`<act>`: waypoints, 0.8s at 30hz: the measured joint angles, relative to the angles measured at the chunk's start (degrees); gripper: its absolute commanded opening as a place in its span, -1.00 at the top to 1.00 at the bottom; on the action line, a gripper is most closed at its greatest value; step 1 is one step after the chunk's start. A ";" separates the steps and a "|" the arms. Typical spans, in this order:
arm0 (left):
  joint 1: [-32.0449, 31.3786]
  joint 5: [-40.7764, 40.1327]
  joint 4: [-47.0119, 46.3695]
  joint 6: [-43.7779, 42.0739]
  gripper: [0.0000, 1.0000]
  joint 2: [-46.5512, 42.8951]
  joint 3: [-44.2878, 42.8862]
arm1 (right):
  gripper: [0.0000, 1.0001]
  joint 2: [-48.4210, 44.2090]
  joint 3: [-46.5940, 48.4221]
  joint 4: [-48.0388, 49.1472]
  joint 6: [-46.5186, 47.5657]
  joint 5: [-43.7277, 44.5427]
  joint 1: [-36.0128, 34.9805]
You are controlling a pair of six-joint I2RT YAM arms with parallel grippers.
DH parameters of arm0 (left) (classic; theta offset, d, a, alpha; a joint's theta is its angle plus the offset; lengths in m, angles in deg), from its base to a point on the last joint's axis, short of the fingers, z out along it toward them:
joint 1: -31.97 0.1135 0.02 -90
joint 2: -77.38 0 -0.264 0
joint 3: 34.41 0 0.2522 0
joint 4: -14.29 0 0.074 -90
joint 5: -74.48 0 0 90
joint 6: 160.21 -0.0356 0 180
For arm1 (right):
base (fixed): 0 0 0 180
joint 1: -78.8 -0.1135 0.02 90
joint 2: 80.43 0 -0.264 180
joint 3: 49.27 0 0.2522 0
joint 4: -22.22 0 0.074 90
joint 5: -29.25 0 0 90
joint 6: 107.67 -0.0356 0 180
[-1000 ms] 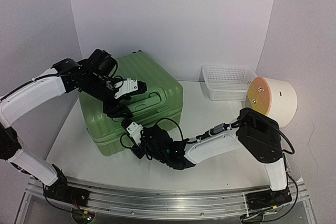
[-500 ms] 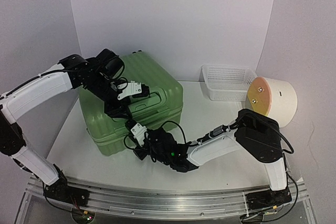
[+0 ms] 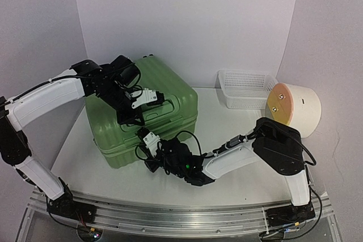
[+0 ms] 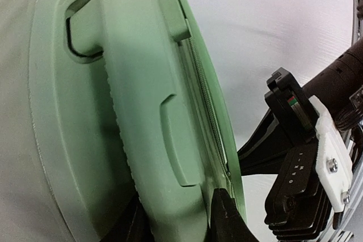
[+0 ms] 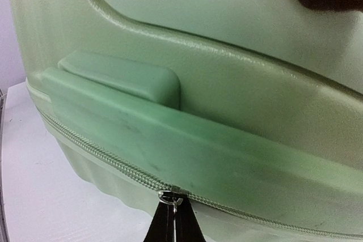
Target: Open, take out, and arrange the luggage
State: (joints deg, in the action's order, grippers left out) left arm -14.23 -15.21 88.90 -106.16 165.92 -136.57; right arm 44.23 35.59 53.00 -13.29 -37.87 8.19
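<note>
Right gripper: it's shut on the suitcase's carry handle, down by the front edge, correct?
No. The right gripper is shut on the zipper pull of the suitcase, not the carry handle; the right wrist view shows it, down by the front edge.

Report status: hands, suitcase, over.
Left hand straddles handle of light-green ribbed hard-shell suitcase. Right hand shut on metal zipper pull. Suitcase closed. Nothing blocking.

Plain pale walls (image 3: 187, 15) on three sides, white tabletop (image 3: 227, 134), aluminium rail (image 3: 181, 215) along its near edge.

Left fingers (image 4: 228, 220), narrower than before, around the handle (image 4: 142, 106) of the luggage (image 3: 176, 82).
</note>
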 measured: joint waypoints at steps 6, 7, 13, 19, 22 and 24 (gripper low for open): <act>0.45 0.48 -1.38 4.31 1.00 -0.93 1.34 | 1.00 0.00 -0.53 0.64 -1.66 0.09 0.39; 0.47 0.52 -1.50 4.36 1.00 -1.04 1.47 | 1.00 0.00 -0.93 1.19 -2.05 0.36 0.46; 0.58 0.73 -2.29 4.33 1.00 -1.54 2.23 | 1.00 -2.14 -5.36 3.71 -4.47 2.37 2.33; 0.93 1.52 -2.57 3.75 1.00 -1.81 2.50 | 1.00 -7.18 -11.61 3.27 -5.36 4.11 6.18; 1.14 1.98 -2.78 3.20 1.00 -2.03 2.74 | 1.00 -9.96 -15.00 2.87 -5.37 4.11 9.31; 1.18 2.09 -2.97 2.97 1.00 -2.24 3.04 | 1.00 -11.75 -17.04 2.32 -5.16 3.88 11.58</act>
State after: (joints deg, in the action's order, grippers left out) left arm -13.05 -13.13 85.94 -103.18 163.68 -133.52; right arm 32.49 18.55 55.32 -18.44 -33.98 19.76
